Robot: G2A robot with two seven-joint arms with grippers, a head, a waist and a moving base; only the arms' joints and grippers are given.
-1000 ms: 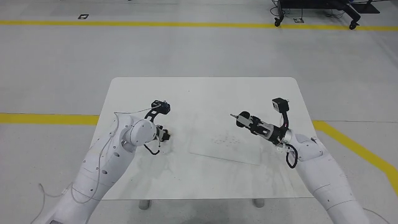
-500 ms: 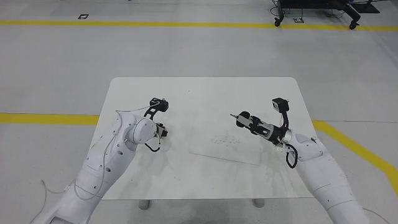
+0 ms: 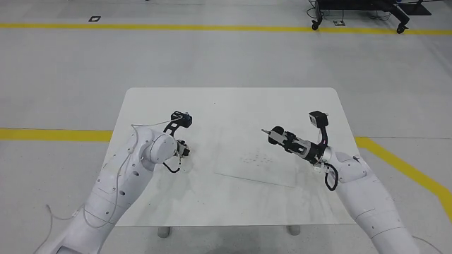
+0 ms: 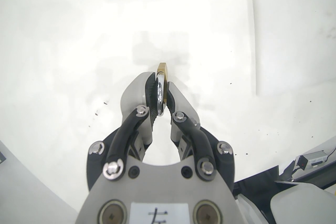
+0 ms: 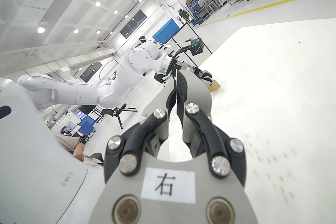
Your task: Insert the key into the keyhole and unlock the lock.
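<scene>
On the white surface (image 3: 233,106), the left gripper (image 4: 160,80) has its jaws clenched on the lock (image 4: 162,69). Well apart from the lock, the right gripper's (image 3: 271,132) jaws pinch what looks like the key (image 3: 263,131). Best hold the lock rigid and line the key tip up squarely before pushing in.

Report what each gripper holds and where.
Left gripper: the lock, pinched across its flat faces at the shackle. Right gripper: shut, apparently on the key, tip poking out; hold hidden.

The left gripper (image 4: 161,80) hides most of the lock (image 4: 162,68), bar a brass corner, and right of centre in the top view the key (image 3: 265,132) is a sliver too small to judge.
</scene>
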